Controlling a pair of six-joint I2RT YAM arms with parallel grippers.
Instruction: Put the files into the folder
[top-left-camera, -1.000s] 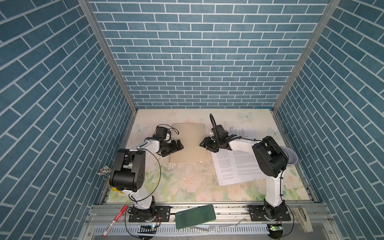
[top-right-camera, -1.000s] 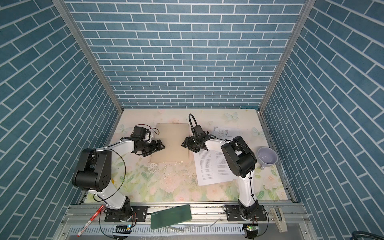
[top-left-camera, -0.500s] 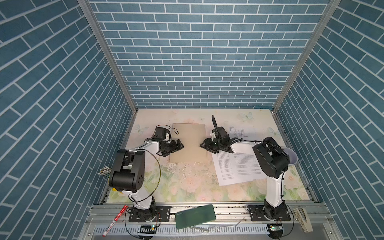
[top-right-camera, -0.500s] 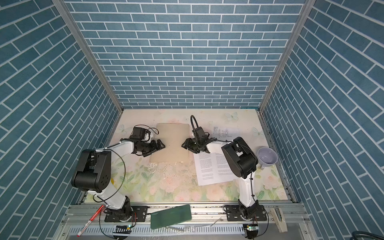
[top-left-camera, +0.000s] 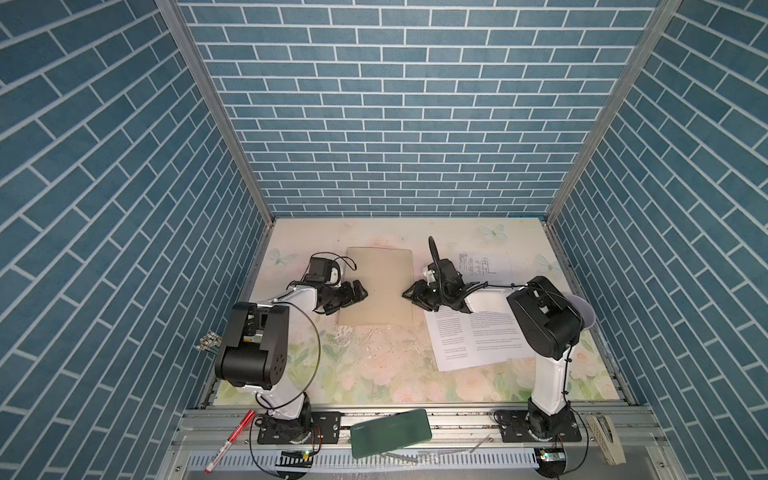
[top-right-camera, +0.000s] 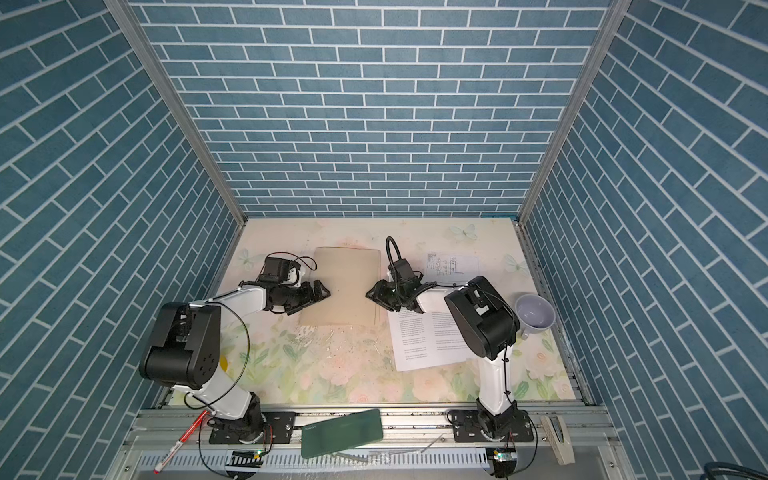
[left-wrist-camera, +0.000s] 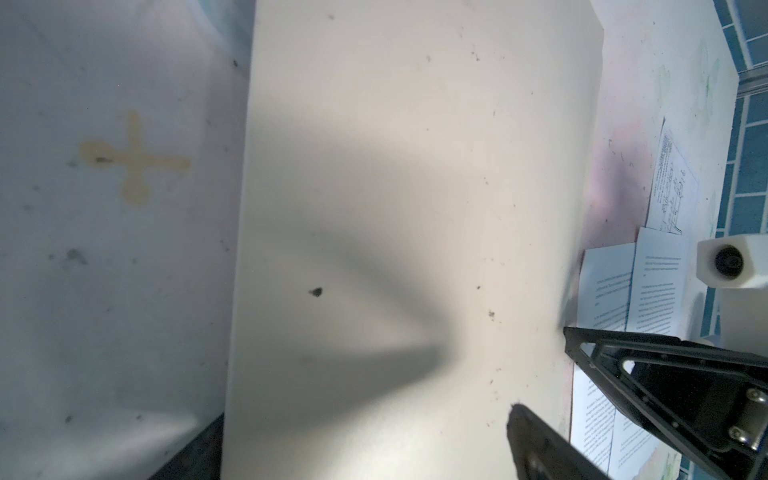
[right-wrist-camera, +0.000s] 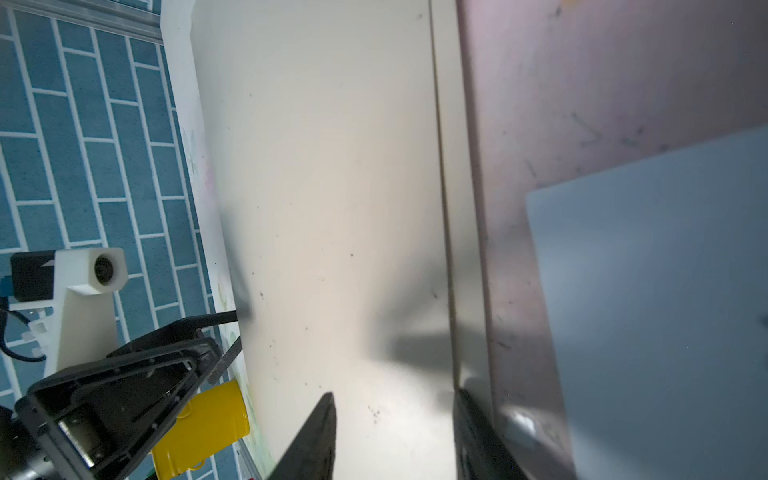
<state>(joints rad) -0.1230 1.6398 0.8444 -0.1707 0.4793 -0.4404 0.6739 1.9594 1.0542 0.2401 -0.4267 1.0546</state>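
The tan folder lies shut and flat at the table's middle back. My left gripper is open at its left edge, with the wide jaws over the cover. My right gripper is at the folder's right edge. In the right wrist view its jaws stand apart: one finger lies over the cover, the other at the edge line. The files lie to the right: printed text sheets and a diagram sheet.
A lavender bowl sits by the right wall. A yellow cup stands near the left arm. On the front rail lie a dark green case and a red pen. The right arm reaches over the text sheets.
My right gripper has shifted slightly right and toward the front, still at the folder's right edge, and its jaws have narrowed. The left arm and folder have not moved.
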